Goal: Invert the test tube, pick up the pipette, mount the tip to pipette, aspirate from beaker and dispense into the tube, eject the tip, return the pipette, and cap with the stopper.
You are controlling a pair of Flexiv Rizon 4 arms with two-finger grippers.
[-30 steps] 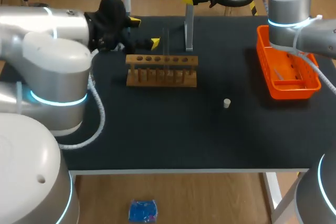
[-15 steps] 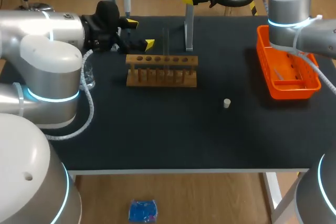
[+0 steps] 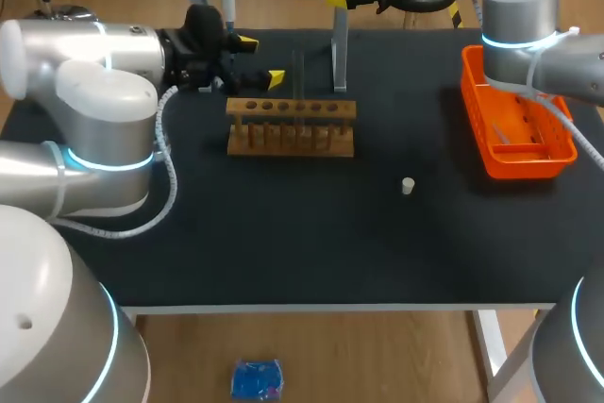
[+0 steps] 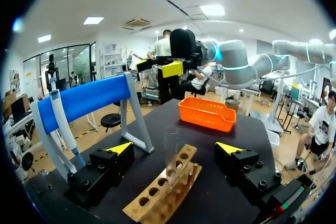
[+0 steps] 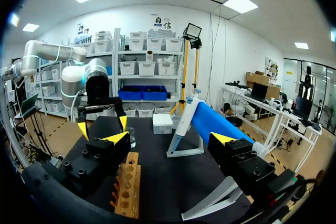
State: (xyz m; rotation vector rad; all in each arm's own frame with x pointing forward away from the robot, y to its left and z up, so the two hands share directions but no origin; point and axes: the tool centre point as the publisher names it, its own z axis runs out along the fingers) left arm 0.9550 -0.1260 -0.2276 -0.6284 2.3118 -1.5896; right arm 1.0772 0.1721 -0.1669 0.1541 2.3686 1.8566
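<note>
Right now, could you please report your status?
Open left claw, open right claw. Upright clear glass test tube in wooden rack, ahead of left claw. Nothing between.

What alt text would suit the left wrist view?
The left end effector, fingers open, faces a clear tube standing in a wooden rack. Beyond are an orange basket and the right end effector; a pipette hangs on a blue stand.

- A black desk (image 3: 311, 252) carries everything.
- A wooden tube rack (image 3: 291, 126) stands at its far middle.
- A blue-barred stand (image 3: 340, 49) rises just behind the rack.
- An orange basket (image 3: 479, 129) sits at the right edge.
- A small white stopper (image 3: 408, 185) lies alone, between rack and basket.
- A clear beaker (image 5: 131, 137) stands near the rack's end.
</note>
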